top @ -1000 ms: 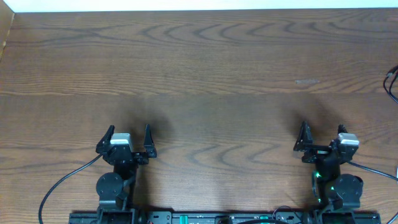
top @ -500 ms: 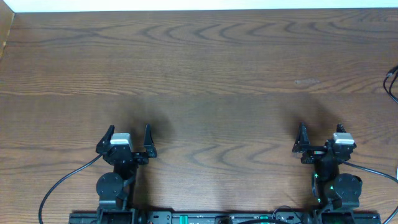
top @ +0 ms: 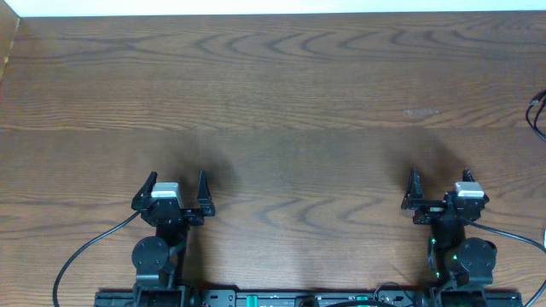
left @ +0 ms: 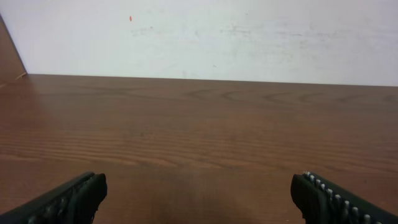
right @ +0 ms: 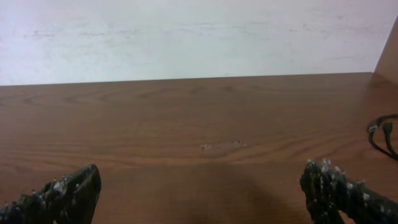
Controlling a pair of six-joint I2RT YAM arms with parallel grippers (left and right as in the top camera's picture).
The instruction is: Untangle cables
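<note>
Left gripper (top: 177, 176) is seen at 7 o'clock of the overhead view, near the table's (top: 273, 85) front edge. Jaws are spread wide apart and nothing is held between them. In the left wrist view the left gripper (left: 199, 186) is shown with both fingertips (left: 81, 193) low in frame and only bare wood between them.

Right gripper (top: 440, 176) is seen at 5 o'clock, also near the front edge. Jaws are spread wide and nothing is gripped. In the right wrist view the right gripper (right: 200, 177) is shown with bare wood between its fingertips (right: 326, 180).

A thin black cable (top: 537, 113) is found at 3 o'clock of the overhead view, at the table's right edge and mostly cut off by the frame. In the right wrist view the same black cable (right: 382, 134) is seen at 3 o'clock as a small loop with a plug end, lying flat on the wood, well apart from both grippers. How it is wound cannot be told.

A pale scuff (top: 421, 111) is noted on the wood at 2 o'clock, between the cable and table centre. A thicker arm wire (top: 85, 251) is trailed from the left gripper's wrist toward 8 o'clock.
</note>
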